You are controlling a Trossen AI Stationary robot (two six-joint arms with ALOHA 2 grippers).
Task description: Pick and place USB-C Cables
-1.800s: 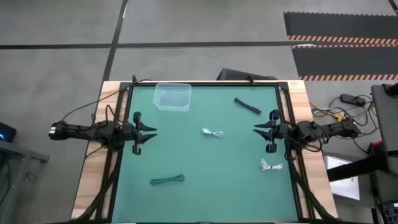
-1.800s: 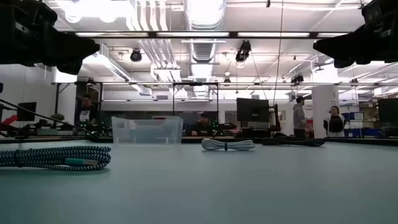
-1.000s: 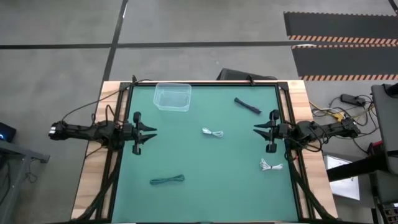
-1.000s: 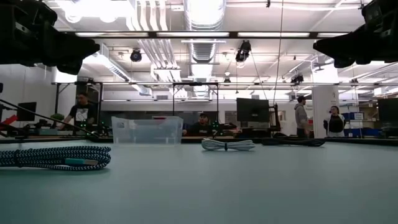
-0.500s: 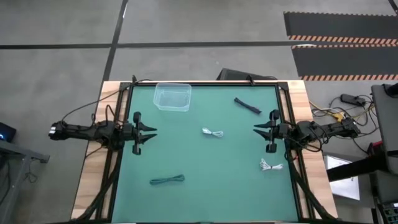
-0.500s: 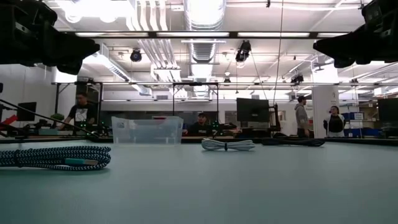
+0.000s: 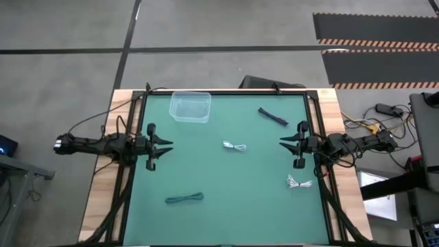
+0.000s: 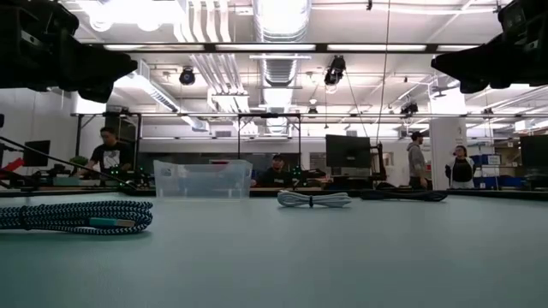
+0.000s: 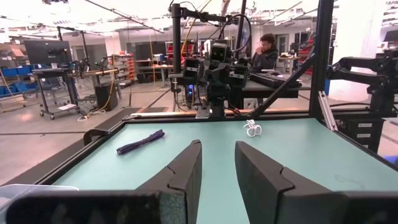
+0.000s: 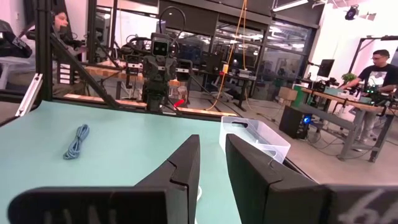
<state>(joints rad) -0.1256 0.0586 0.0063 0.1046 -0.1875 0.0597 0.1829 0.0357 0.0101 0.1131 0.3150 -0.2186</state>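
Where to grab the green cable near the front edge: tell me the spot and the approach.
Probably grip the green cable at its middle, coming straight down from above, fingers across its narrow width. It lies flat on the table as a long, thin bundle running left to right, with bare mat all around. The left gripper, open, is nearer.

A robotics lab (open-plan): exposed ceiling ducts (image 8: 278, 21), workbenches (image 10: 336, 99), people at monitors (image 8: 348, 151).

Four coiled cables lie apart on the green mat: black cable (image 7: 273, 116) far right, white cable (image 7: 235, 146) centre, another, seemingly white (image 7: 298, 182), near right, teal cable (image 7: 184, 199) near left.
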